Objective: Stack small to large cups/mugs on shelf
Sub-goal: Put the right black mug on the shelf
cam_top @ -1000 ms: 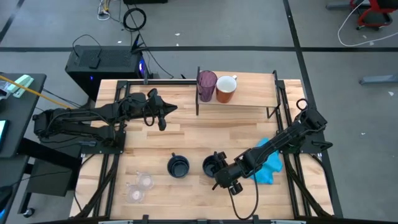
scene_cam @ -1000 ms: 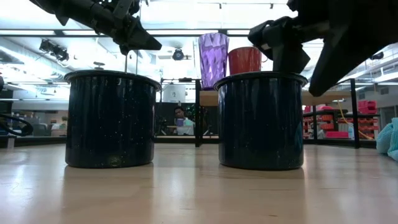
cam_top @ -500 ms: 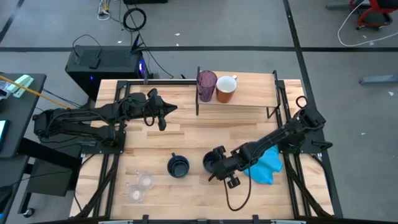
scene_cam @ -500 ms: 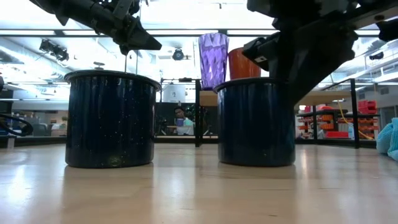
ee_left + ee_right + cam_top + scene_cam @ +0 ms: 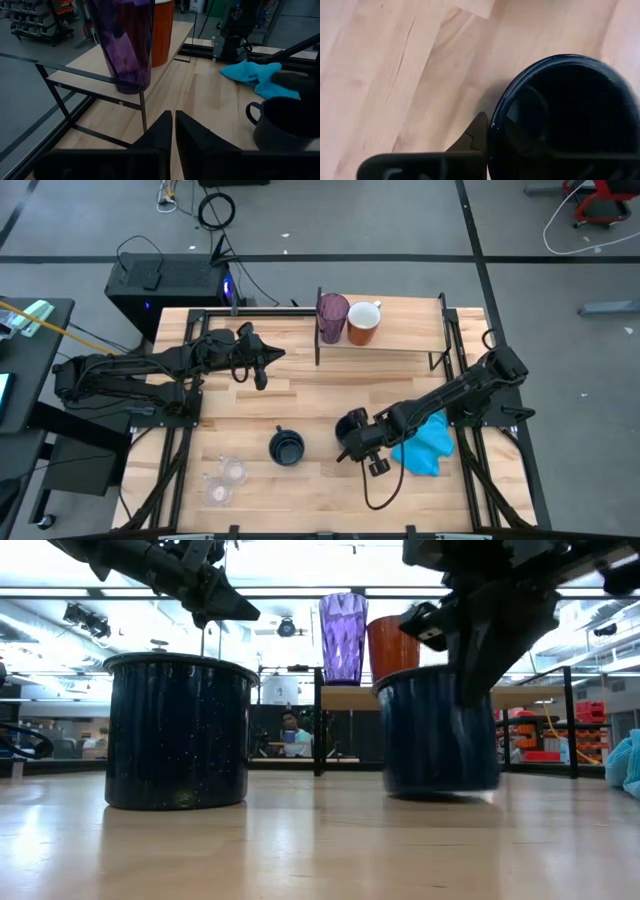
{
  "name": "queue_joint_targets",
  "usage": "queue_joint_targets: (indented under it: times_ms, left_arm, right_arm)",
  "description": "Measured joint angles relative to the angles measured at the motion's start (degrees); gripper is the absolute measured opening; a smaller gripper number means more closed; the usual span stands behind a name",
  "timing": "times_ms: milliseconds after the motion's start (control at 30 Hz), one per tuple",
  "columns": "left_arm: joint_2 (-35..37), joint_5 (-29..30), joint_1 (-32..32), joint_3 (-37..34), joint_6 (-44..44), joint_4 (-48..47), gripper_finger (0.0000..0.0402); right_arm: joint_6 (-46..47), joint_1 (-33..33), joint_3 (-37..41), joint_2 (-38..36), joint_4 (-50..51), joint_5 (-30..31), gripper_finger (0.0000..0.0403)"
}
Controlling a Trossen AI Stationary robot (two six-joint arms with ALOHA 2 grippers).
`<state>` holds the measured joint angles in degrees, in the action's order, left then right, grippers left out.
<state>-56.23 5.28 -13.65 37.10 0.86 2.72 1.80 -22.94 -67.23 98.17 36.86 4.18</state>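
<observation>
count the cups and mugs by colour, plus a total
purple tumbler: 1
orange mug: 1
navy mugs: 2
clear cups: 2
total: 6

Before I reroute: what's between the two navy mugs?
High view: only bare tabletop between the free navy mug and the gripped navy mug.

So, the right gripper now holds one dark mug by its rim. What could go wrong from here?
The right gripper pinches only the rim of the navy mug, which looks lifted and blurred in the low view; it could swing or slip out.

On the shelf, the purple tumbler and orange mug stand close together; a mug brought in could knock the tall tumbler over.
</observation>
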Motion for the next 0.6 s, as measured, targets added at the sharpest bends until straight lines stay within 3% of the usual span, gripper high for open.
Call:
queue_joint_targets:
  times_ms: [200,600]
  left_arm:
    - [0.00,0.00,0.00,0.00,0.00,-0.02,0.0025]
    - [0.00,0.00,0.00,0.00,0.00,-0.01,0.0030]
  right_arm:
    - [1.74,1.17,0.03,-5.66,4.85,-0.14,0.0019]
    - [5.49,4.23,0.03,-15.57,15.26,8.45,0.0019]
